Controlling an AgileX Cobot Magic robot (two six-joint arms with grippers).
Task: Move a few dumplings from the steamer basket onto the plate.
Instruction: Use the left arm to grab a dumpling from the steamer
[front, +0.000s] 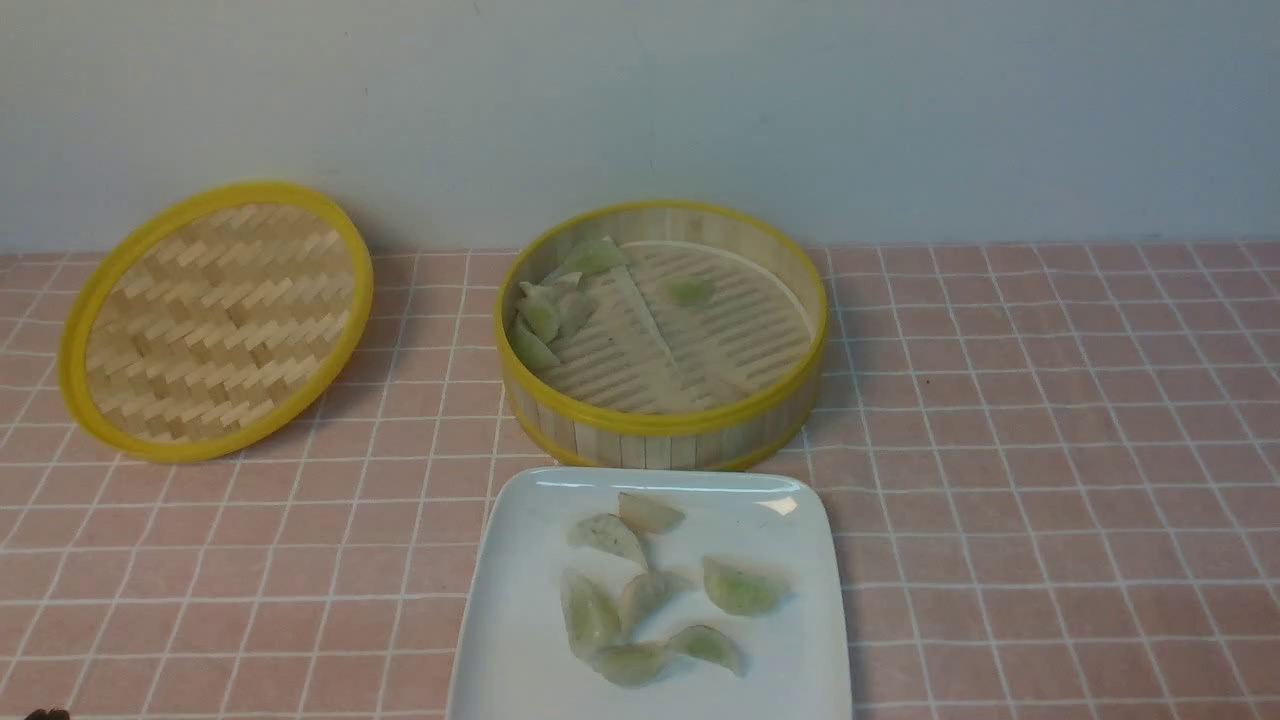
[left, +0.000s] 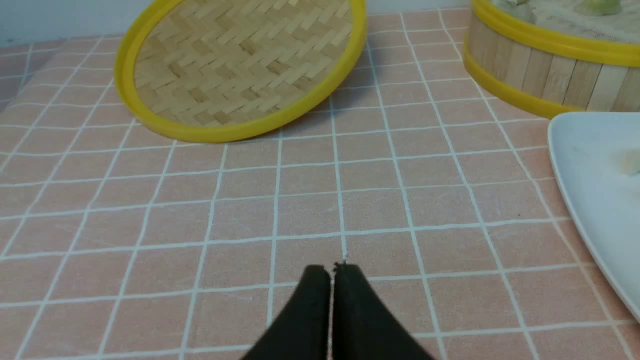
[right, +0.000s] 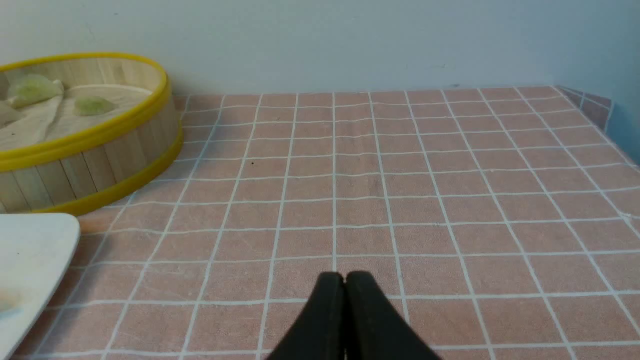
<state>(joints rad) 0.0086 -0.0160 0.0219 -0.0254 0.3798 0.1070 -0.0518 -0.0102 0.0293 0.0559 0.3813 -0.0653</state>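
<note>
The left gripper (left: 332, 270) and right gripper (right: 345, 277) are each pinched together with nothing between the fingertips. From the left one, the basket (front: 660, 425) lies at about 1 o'clock and the plate (front: 515, 600) at 2. From the right one they lie at 10 and 9, well apart from it.

There is one basket, just at the plate's 12 o'clock, and one lid (front: 215, 320) at the basket's 9. Seven dumplings (front: 740, 588) lie on the plate. The basket holds a lone one, plus roughly four bunched at its 9 o'clock wall.

Only the front view shows the plate's dumplings clearly. Only the wrist views show the fingertips.
</note>
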